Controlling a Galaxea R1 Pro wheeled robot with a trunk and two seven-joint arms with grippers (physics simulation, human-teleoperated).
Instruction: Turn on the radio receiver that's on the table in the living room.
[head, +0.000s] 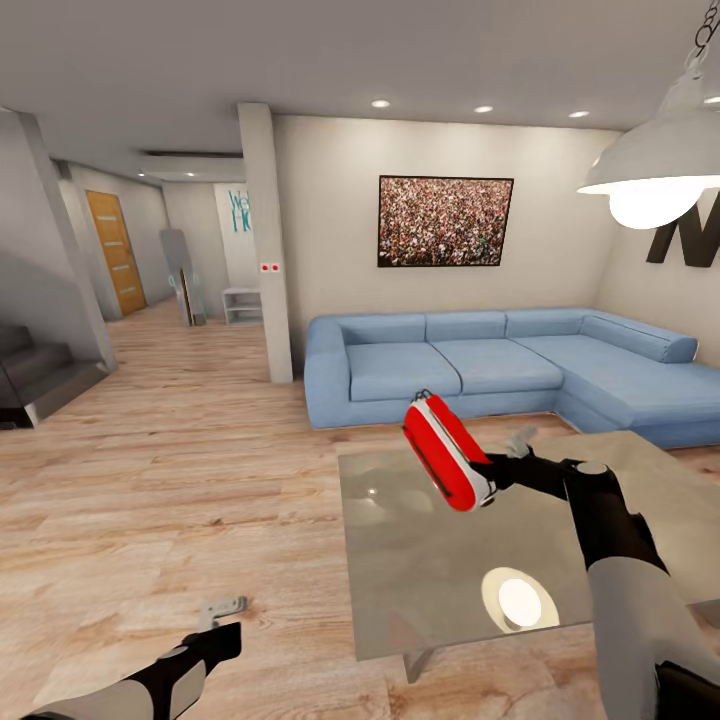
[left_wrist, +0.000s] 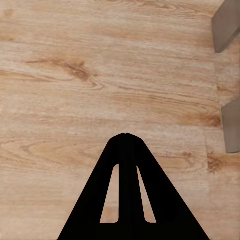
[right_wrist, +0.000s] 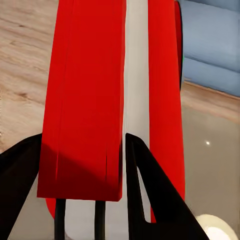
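**Radio lifted clear of the table, right arm**

Room (head: 200, 440): wood floor, blue sofa (head: 500, 365) against the far wall, crowd picture (head: 445, 221) above it, pendant lamp (head: 655, 170) at upper right.

Table (head: 420, 590): glossy grey top just ahead of me; the lamp reflects on it.

Right arm: I have it reaching forward over the table, forearm rising, wrist turned inward toward the centre.

Radio (head: 447, 452): red box with white edge trim, held above the tabletop and tilted, its upper end leaning to my left. A thin strap loops at that upper end. In the right wrist view the radio (right_wrist: 100, 100) runs lengthwise between the fingers.

Right gripper (head: 492, 477): closed on the radio's lower end across its narrow sides.

Left gripper (head: 222, 610): low over bare floor, well apart from the table; in the left wrist view its fingers (left_wrist: 126, 150) meet at the tips, holding nothing.

Handling, as I judge it: a rigid, light shell with smooth, likely slippery faces. Held at one end, it could pivot, so a grip nearer mid-body would be steadier.
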